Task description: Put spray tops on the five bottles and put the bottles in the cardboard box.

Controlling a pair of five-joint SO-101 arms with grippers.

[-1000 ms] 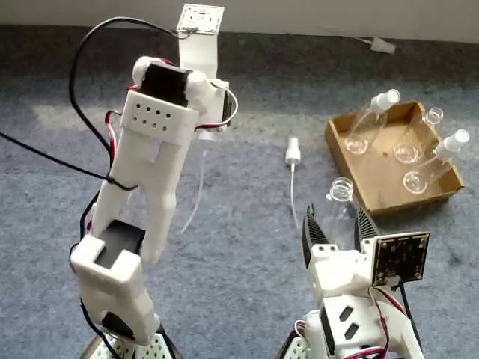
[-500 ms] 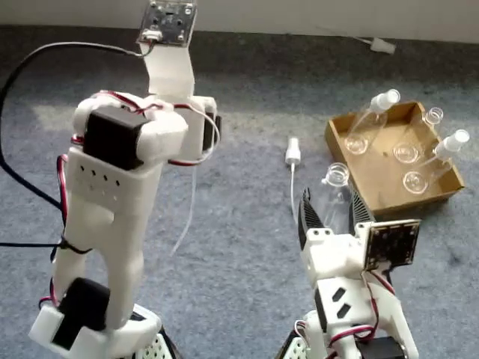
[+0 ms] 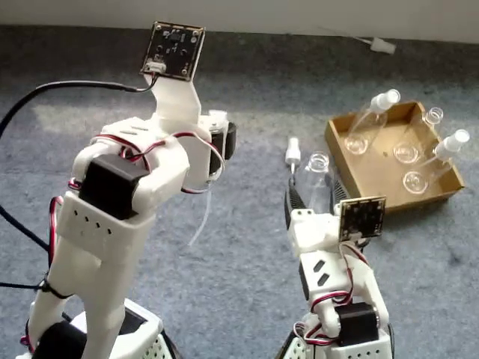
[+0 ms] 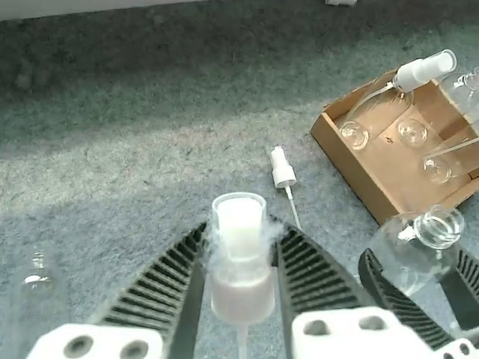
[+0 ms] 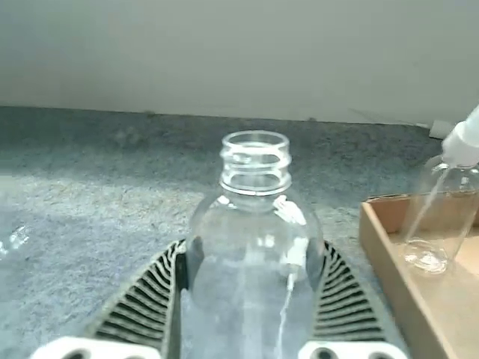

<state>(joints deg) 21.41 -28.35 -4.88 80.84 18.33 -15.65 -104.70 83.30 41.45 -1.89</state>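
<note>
My left gripper (image 4: 239, 262) is shut on a white spray top (image 4: 239, 254), whose thin tube (image 3: 200, 221) hangs down over the carpet in the high view. The right gripper (image 5: 254, 299) is shut on a clear open-necked bottle (image 5: 254, 239), held upright beside the box; the same bottle (image 3: 317, 173) stands just right of the left gripper (image 3: 217, 142). A second spray top (image 3: 293, 153) lies loose on the carpet between the arms. The cardboard box (image 3: 378, 187) at the right holds three standing bottles, two with spray tops (image 3: 385, 99).
The floor is grey carpet with a pale wall along the back. A white spray top with a thin tube lies at the far right. A small clear bottle-like thing (image 4: 37, 275) rests on the carpet off to one side of the left gripper.
The right gripper kept hold of the bottle and carried it left, toward the loose spray top. The left arm swung and raised its wrist, keeping its spray top.
</note>
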